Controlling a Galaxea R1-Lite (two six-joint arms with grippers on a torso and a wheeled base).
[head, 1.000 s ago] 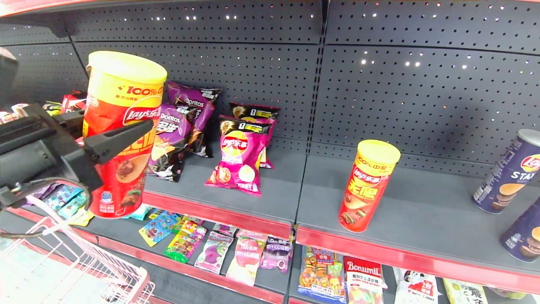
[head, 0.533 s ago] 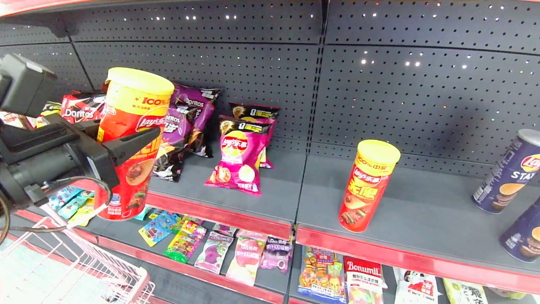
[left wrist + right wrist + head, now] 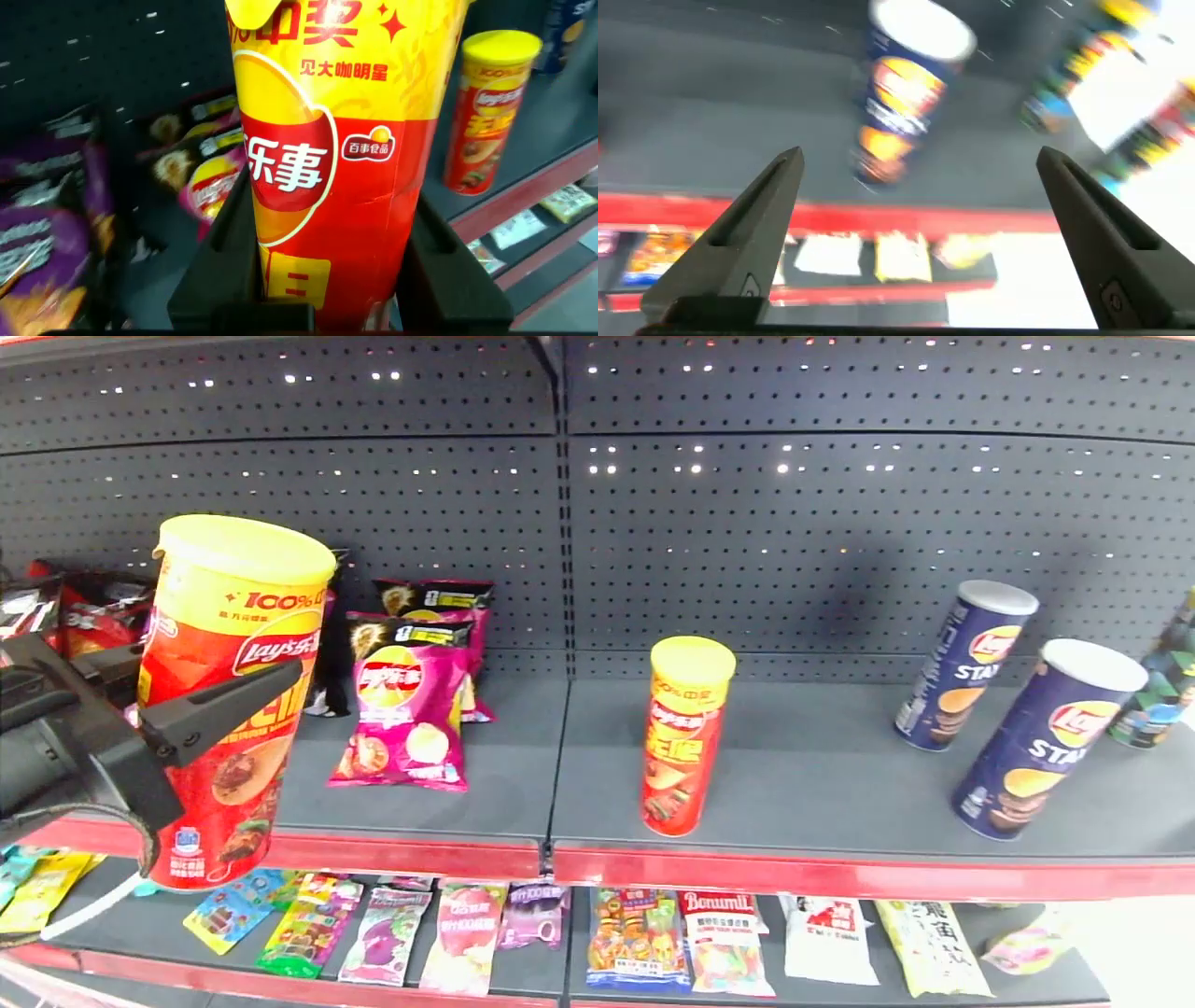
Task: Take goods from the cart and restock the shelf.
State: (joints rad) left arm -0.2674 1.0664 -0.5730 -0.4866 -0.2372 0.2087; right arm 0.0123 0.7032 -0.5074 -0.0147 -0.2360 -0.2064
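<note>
At the left end of the shelf bay, the left gripper [image 3: 224, 700] clamps a red-and-yellow chip canister [image 3: 238, 579] at mid-height, one black finger [image 3: 219, 709] lying across the canister's front. The left wrist view confirms the grip: the left gripper [image 3: 332, 271] has a finger pressed against each side of the canister [image 3: 336, 140]. The canister is held nearly upright with its yellow lid on top. Its base hangs in front of the red front rail [image 3: 840, 877] and is off the shelf deck [image 3: 822, 784].

On the deck, a pink chip bag [image 3: 401, 719] lies just right of the held canister, with a similar bag [image 3: 439, 607] leaning behind it. A second red-and-yellow canister [image 3: 686, 737] stands upright near the front edge of the right bay, well apart from the held one; the left wrist view shows this second canister [image 3: 486, 112] beyond the gripper. Two blue chip canisters [image 3: 962, 667] [image 3: 1046, 737] stand farther right, near each other.

The right gripper [image 3: 920, 159] has its fingers spread wide with nothing between them. It faces the shelf edge, and a blue canister [image 3: 906, 103] stands beyond it.

Candy packets [image 3: 467, 933] lie in a row on the lower shelf. A dark pegboard panel [image 3: 747, 523] backs the unit.
</note>
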